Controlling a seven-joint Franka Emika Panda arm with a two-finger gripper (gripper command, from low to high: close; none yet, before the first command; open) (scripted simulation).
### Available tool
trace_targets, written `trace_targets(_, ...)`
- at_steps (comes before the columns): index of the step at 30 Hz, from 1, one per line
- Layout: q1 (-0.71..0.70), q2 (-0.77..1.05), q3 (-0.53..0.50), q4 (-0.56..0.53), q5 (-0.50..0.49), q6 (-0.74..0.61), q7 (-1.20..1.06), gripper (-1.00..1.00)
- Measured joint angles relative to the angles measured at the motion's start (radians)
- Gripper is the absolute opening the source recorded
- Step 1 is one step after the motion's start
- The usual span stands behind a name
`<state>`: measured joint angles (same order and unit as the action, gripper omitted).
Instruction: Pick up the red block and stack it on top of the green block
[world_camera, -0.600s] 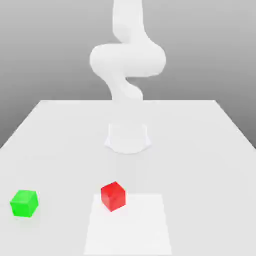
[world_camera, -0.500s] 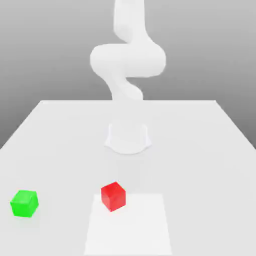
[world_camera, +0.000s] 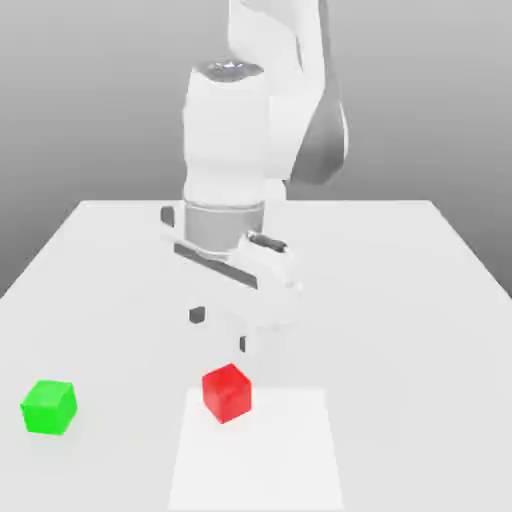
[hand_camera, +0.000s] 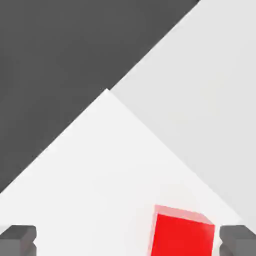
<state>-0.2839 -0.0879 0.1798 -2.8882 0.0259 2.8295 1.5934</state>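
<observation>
White two-finger gripper is above the tabletop, jaws wide and empty, apparently so that they can pass either side of the matte red cube. That cube sits at the edge of the bright white square patch. Contact appears absent, though the pale fingers blend into the background. The matte green cube rests well apart, toward the exterior view's left, presumably as the stacking base.

red block: matt, smooth | green block: matt | tabletop: smooth, perhaps plastic
</observation>
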Motion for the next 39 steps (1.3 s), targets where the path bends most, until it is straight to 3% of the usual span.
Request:
trace_targets(5,-0.009,0.143,-0.02,0.005,-0.078,0.116,0.083,0.0)
trace_targets(10,0.058,0.267,-0.108,0.017,-0.158,0.222,0.139,0.0)
trace_targets(11,0.07,0.282,-0.121,0.019,-0.165,0.235,0.143,-1.0)
trace_targets(18,0.07,0.281,-0.122,0.019,-0.167,0.235,0.146,-1.0)
trace_targets(30,0.057,0.014,-0.067,-0.019,0.001,0.007,0.024,-1.0)
trace_targets(39,-0.25,0.113,-0.256,0.267,0.004,-0.18,-0.007,-1.0)
